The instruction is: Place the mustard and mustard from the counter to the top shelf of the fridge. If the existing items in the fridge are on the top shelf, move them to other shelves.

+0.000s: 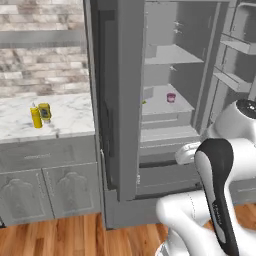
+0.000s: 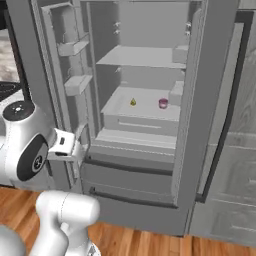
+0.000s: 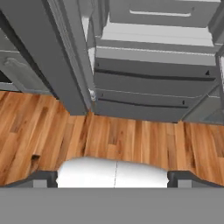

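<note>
- We see our end effector (image 3: 114,177) released and empty, its tips spread wide at the bottom of the hand view, aimed at the wooden floor (image 3: 131,140) before the fridge (image 2: 210,100).
- Both mustards stand upright and close together on the bench (image 1: 65,115), at 9 o'clock from the open fridge in the left base view: the tall squeeze bottle (image 1: 36,117) in front, the shorter bottle (image 1: 45,112) just behind it.
- The top shelf (image 2: 140,57) looks bare; the pink cup (image 2: 163,103) and the yellow wedge (image 2: 133,102) sit on the shelf below, well apart.
- We judge the bottles light, smooth plastic, a little squashy and easy to tip. We would grip each across the mid-body, below the nozzle, the front one first.
</note>
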